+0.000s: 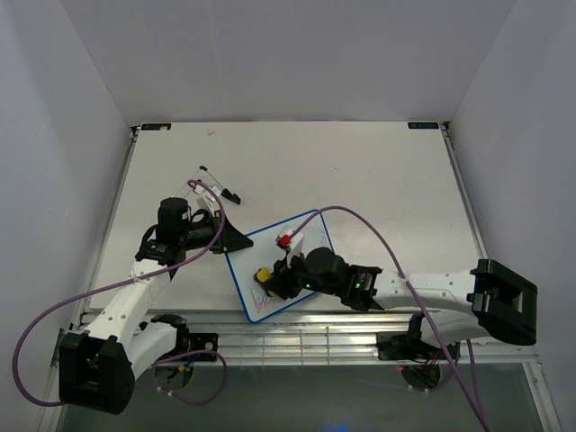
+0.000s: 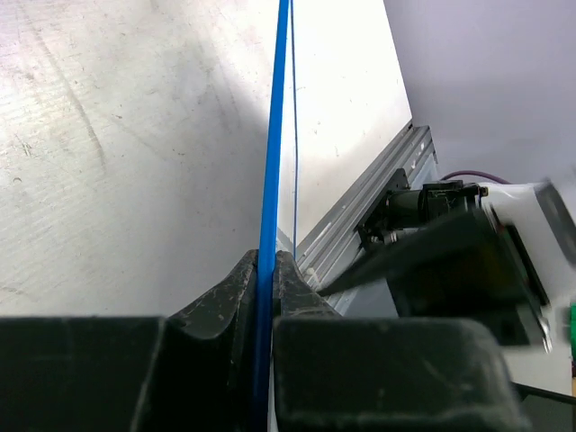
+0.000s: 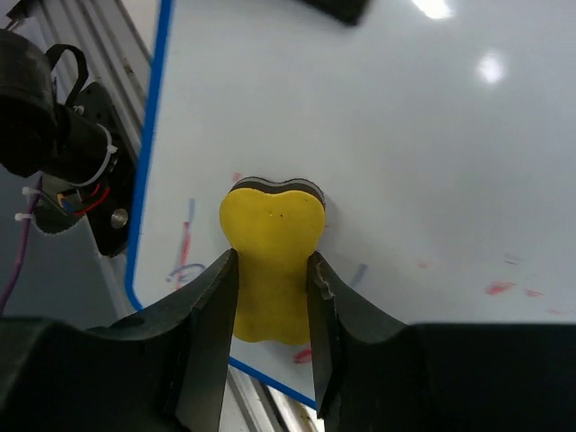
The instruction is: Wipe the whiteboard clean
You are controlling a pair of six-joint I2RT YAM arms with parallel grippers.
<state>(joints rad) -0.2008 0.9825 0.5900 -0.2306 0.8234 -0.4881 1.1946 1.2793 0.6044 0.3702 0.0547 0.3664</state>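
Likely risk: a hard wipe could pull the whiteboard [image 1: 241, 270] out of the thin pinch on its blue frame and skew it, or the eraser [image 3: 270, 225] could twist in its grip and skip the red-blue scribbles [image 3: 184, 252] by the board's near corner. The whiteboard was held askew above the table [image 1: 360, 171], just ahead of the arm bases. The left arm reached low and forward, the left fingers [image 2: 245, 283] closed on the board's left edge. The right arm stretched in from the right, wrist bent down, the right fingers [image 3: 216, 306] gripping the yellow eraser against the board.
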